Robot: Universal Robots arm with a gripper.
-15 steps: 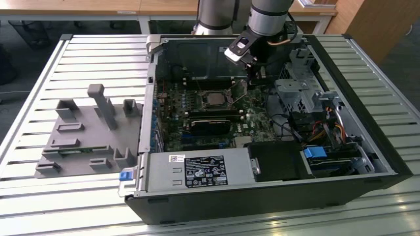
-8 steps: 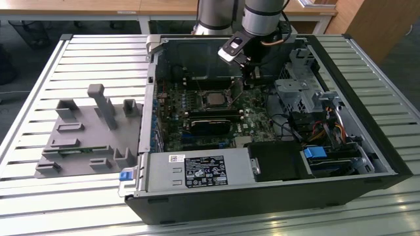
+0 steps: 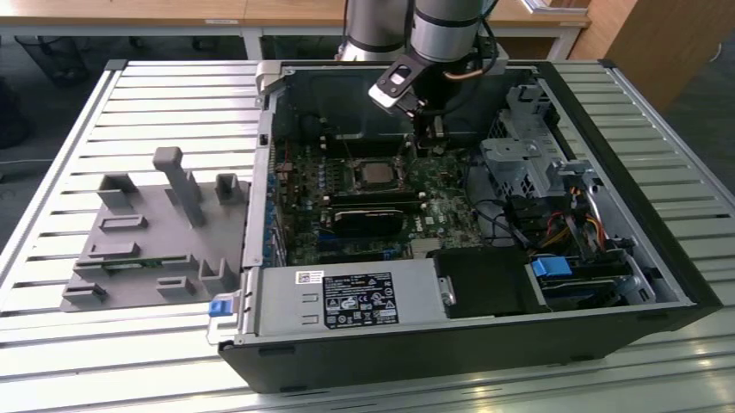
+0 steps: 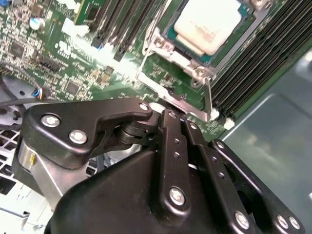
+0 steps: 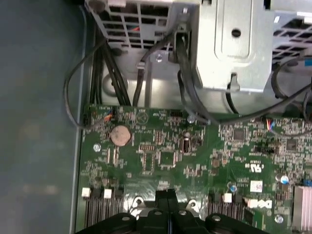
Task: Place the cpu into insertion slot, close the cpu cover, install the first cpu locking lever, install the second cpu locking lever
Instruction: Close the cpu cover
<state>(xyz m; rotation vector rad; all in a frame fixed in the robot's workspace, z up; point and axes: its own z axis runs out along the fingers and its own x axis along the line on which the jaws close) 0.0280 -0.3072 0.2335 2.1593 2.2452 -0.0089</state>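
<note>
We judge the lever step in hand: the cpu (image 3: 373, 175) sits in the insertion slot (image 4: 185, 48) under the cpu cover (image 4: 157, 43), with the tool (image 3: 429, 146), pinched shut and seemingly empty, at its two o'clock in the exterior view, and the locking lever (image 4: 208, 97) calls for a steady push.

The cpu (image 4: 207, 27) is seen as pale silver-grey, and it is ringed by the shiny silver cpu cover (image 4: 161, 41). The circuit board (image 5: 161, 161) is coloured green and is dotted with tiny black and silver parts. A round silver battery (image 5: 121, 135) is seen on it. The gripper (image 4: 175, 117) is coloured black, with silver screws. The computer case (image 3: 483, 353) is coloured black. A white and black label (image 3: 356, 301) is stuck on a grey box (image 3: 281, 305). In the exterior view, a plain grey holder (image 3: 138, 232) is seen at nine o'clock of the case. The table (image 3: 69, 344) is striped with silver-white bars and dark lines. A blue tab (image 3: 553, 268) is seen at four o'clock of the cpu.
</note>
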